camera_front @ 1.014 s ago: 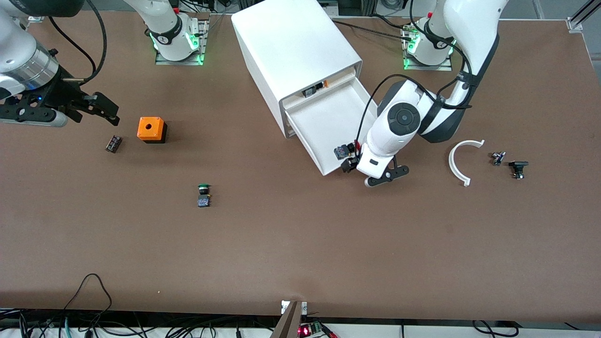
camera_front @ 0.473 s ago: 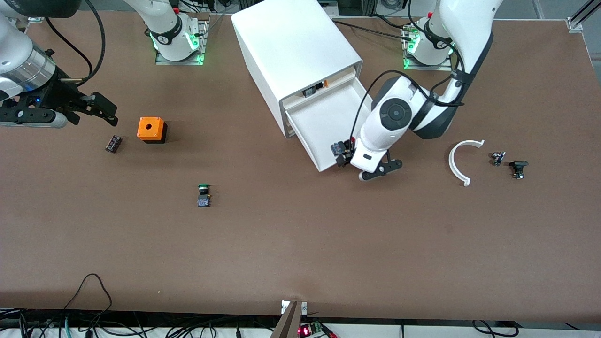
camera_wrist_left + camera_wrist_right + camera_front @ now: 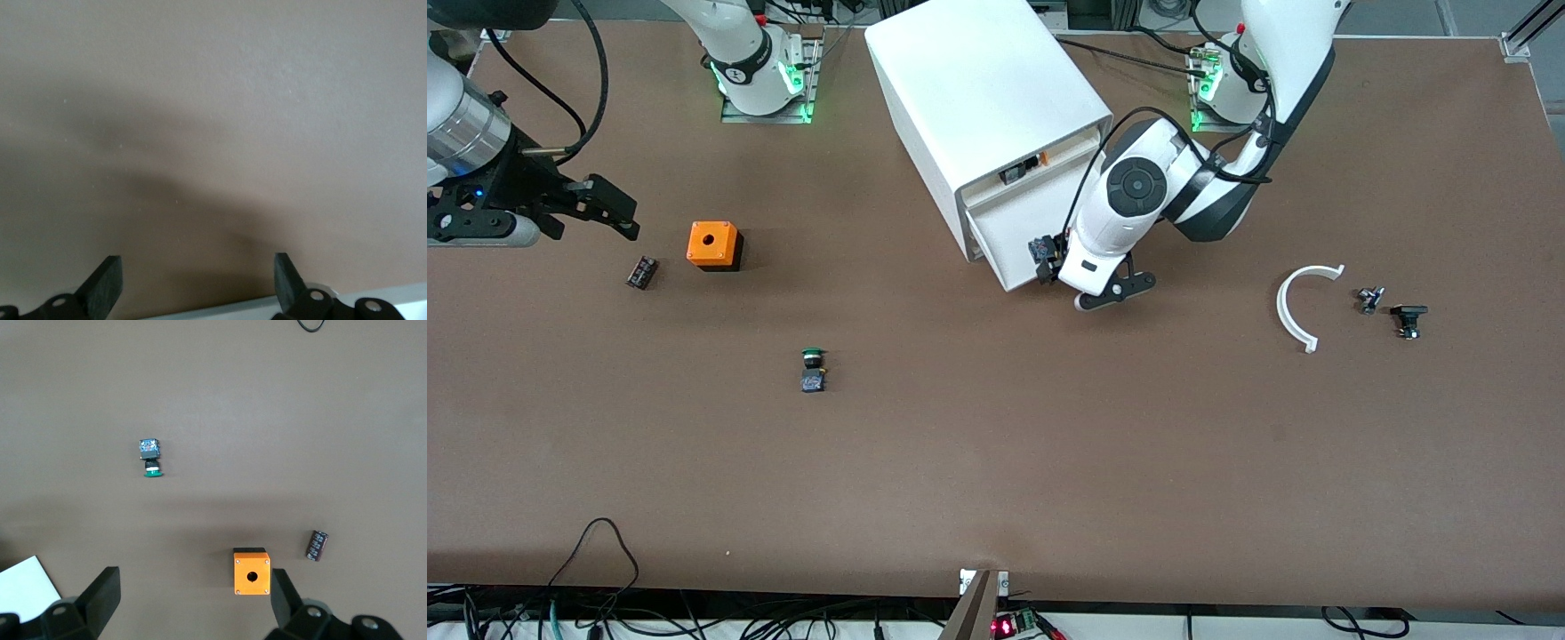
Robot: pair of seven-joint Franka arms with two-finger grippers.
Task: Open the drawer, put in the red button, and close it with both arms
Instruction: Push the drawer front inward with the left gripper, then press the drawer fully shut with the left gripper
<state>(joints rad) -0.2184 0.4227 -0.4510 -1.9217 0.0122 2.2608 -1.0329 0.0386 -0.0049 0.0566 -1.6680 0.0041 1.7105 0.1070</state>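
Fingers (image 3: 107,283) apart beside skewed drawer (image 3: 1005,244)

Bright, even overhead light; soft shadows; left wrist view blurred.

Glossy white arms (image 3: 1138,191), apparently black fingers (image 3: 107,283).

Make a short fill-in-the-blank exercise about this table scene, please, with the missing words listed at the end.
1. The orange box has a round ____ in its top.
2. The button lying alone on the table has a ____ cap.
3. The left gripper is at the front of the white ____.
4. The right gripper has its fingers ____.

Missing words: hole; green; drawer; open
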